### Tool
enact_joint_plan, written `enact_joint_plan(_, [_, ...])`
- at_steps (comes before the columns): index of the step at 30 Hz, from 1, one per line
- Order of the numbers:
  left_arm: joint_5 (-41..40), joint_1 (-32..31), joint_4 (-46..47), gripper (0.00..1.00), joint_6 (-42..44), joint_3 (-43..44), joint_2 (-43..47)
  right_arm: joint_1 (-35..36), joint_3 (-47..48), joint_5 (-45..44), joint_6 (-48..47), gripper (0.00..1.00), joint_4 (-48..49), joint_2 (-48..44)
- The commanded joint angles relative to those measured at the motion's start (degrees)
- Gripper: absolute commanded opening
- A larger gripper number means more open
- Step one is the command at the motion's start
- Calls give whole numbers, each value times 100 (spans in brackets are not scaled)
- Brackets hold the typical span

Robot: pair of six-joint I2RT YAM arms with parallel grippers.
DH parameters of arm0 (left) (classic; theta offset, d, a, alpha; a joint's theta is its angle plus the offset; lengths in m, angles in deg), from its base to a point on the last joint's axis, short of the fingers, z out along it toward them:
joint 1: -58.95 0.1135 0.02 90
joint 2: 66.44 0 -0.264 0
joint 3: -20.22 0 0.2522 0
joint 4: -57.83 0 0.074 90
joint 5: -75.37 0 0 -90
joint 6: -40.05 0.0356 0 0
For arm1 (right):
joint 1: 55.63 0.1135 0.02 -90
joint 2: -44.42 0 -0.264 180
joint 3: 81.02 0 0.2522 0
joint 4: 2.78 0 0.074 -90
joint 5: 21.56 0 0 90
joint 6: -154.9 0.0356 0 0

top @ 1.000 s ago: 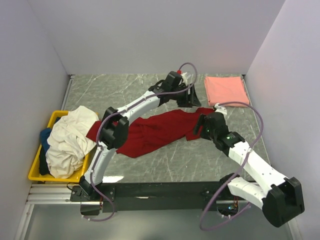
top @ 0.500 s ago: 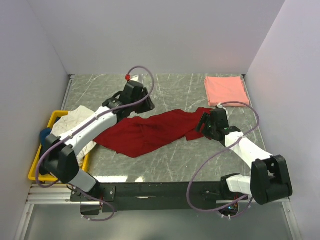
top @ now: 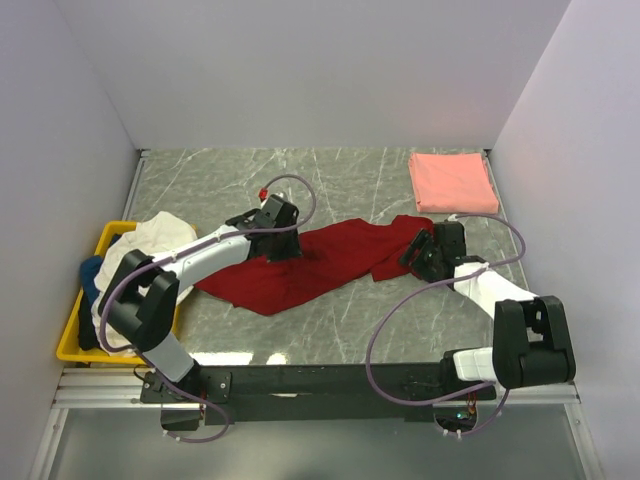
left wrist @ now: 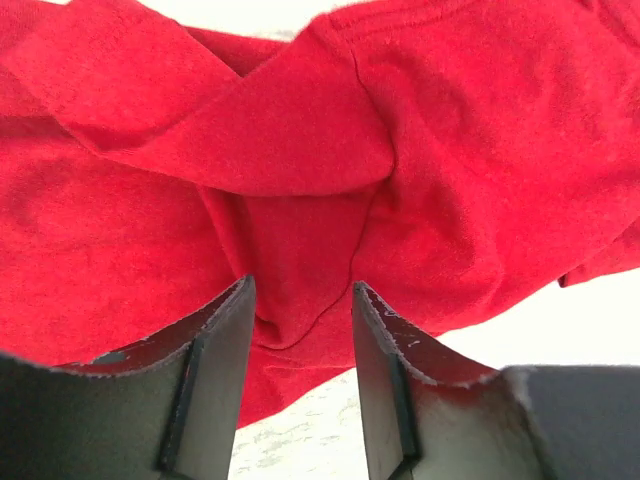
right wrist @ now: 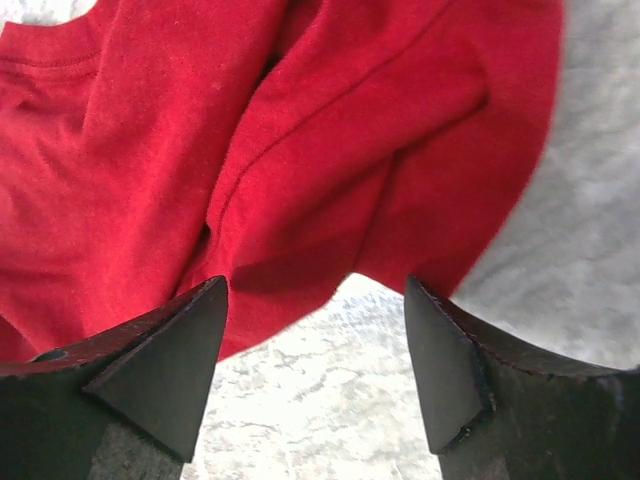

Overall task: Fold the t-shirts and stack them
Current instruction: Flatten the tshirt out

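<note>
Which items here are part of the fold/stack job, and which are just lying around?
Job:
- red shirt, spread on the table
- pink shirt, folded at the far right
- cream shirt, heaped in the bin
- blue shirt, in the bin, mostly hidden

Not job:
- yellow bin
- table

Marbled grey table [top: 335, 330], dark red t-shirt [top: 320, 260]

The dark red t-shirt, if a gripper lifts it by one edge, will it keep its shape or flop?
Probably flop: the dark red t-shirt lies in soft, overlapping folds, so it would likely drape and trail from the lifted edge. Pushed, it would likely bunch up on the table rather than slide whole.
</note>
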Motion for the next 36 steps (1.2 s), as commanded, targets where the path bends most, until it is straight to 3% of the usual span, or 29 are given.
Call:
enact_joint_plan(1, [-147,-101,91,50,-69,56,-85,-22,-25,229,163,76,482,152])
enact_joint_plan(9, [-507,-259,-76,52,-157,4,-226,-22,-78,423,207,67,658,320])
enact_joint_plan(16, [-543,-312,65,50,-192,-23,-612,-22,-78,581,216,45,746,373])
enact_joint_plan(17, [-534,-312,91,48,-183,21,-647,-22,-69,581,216,38,746,373])
enact_joint_plan(21, [-622,-304,-5,30,-113,346,-832,-22,-52,616,216,18,737,373])
enact_joint_plan(22, [-683,-312,-84,16,-95,433,-885,-22,-34,634,207,13,720,355])
enact_joint_plan(24, [-762,-312,-163,7,-51,653,-894,-22,-43,643,199,4,685,294])
enact_joint_plan(25, [-893,-312,-312,1,-34,750,-876,-22,-17,651,181,2,615,206])
enact_joint_plan(36, [-1755,-304,-1437,1,274,2455,-157,-23,167,494,102,0,-317,-1277])
